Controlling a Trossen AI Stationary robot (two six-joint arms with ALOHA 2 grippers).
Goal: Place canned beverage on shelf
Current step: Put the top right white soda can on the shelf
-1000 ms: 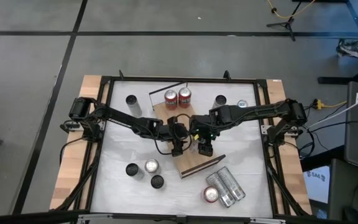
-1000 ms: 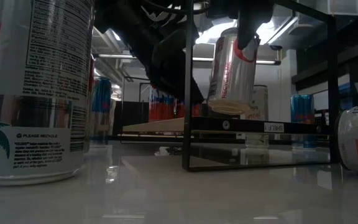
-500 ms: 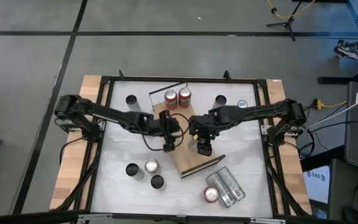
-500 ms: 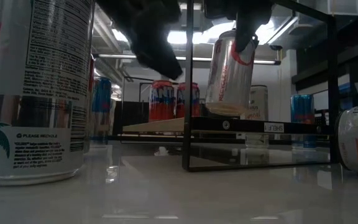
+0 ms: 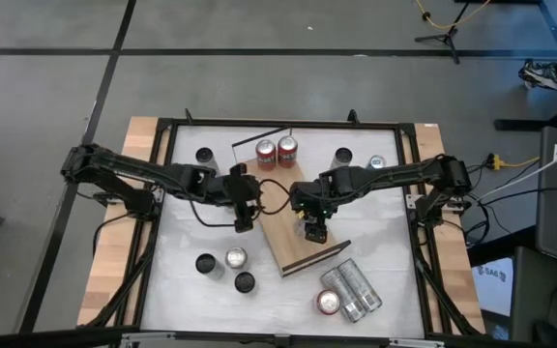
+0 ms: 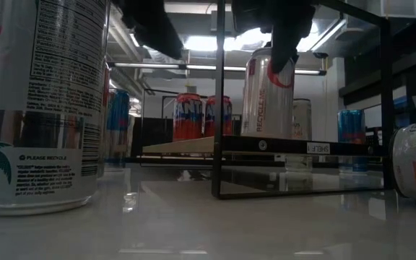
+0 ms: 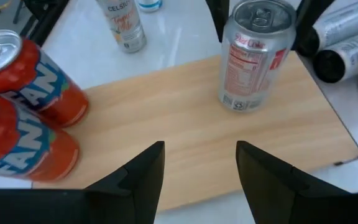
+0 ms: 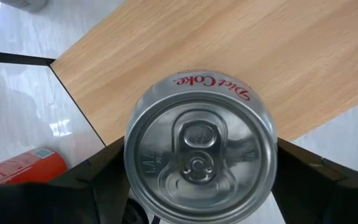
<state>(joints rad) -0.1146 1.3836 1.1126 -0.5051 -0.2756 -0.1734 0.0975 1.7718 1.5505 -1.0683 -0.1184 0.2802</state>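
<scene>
**Diet Coke down on the shelf, release up next**

The right end effector (image 5: pixel 315 230) hangs over the near end of the wooden shelf (image 5: pixel 280 208), fingers (image 8: pixel 98 171) either side of the silver Diet Coke can (image 7: pixel 252 55). The can stands upright, its base apparently flat on the board, so this looks like the end of the placing step. The fingers flank the can's sides in a grip. Next call: spread them and lift clear without tipping it. The left end effector (image 5: pixel 243 206) hovers beside the shelf, jaws parted, holding nothing. Two Fanta cans (image 5: pixel 276 151) wait at the far end.
</scene>
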